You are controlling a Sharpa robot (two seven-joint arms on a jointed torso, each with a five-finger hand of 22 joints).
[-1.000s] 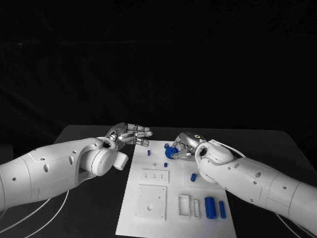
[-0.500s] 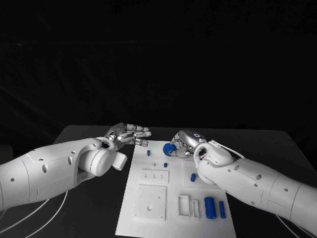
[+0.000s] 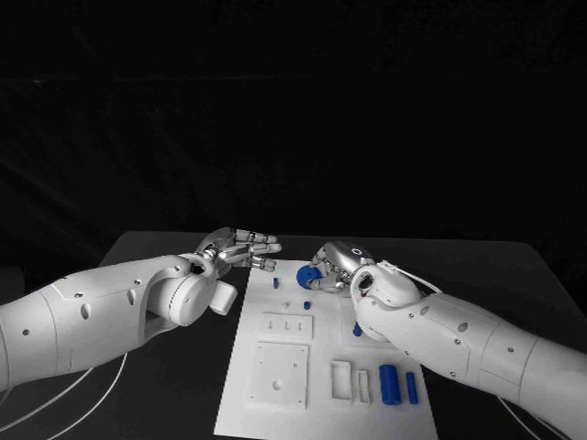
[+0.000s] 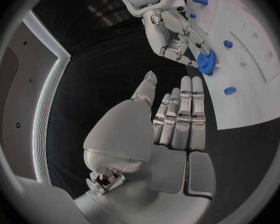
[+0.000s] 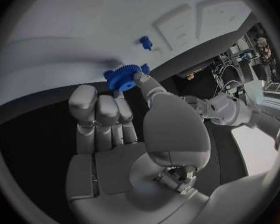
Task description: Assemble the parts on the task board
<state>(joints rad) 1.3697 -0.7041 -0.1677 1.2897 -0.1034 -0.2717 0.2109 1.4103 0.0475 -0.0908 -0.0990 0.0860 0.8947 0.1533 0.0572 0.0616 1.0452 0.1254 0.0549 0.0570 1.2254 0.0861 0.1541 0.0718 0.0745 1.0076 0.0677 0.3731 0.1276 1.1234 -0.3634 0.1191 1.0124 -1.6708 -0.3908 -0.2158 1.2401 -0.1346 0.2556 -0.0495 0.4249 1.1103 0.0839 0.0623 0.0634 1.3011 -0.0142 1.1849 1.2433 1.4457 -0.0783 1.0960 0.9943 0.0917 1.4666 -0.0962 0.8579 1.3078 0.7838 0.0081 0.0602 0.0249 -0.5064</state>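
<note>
the black table [image 3: 505, 266] carries the white task board [image 3: 323, 403], which lies lengthwise from near the table's far edge toward its near edge.

the left arm [image 3: 69, 316] reaches in over the table's left side, and the left hand [image 3: 241, 247] hangs just off the board's far left corner, over bare table. its fingers [image 4: 180, 117] lie side by side and nearly straight, thumb apart, with nothing in them.

the right arm [image 3: 479, 344] crosses the board's right edge, and the right hand [image 3: 336, 266] sits over the board's far end. it pinches a blue gear [image 3: 308, 273] between thumb and a fingertip; in the right wrist view the gear [image 5: 125, 76] shows toothed and held at the fingertips [image 5: 142, 77] just above the board's surface, the other fingers bent beside it. whether the gear touches the board cannot be told.

on the board, a raised white plate with holes [image 3: 279, 374] lies near the left edge, with a smaller slotted plate [image 3: 287, 325] beyond it. at the near right corner a white frame [image 3: 340, 381] stands beside two blue cylinders [image 3: 389, 382]. a small blue peg [image 3: 305, 304] stands near the board's middle, another blue peg [image 3: 275, 282] near the far left edge, and a short blue piece [image 3: 357, 329] lies by the right arm.
</note>
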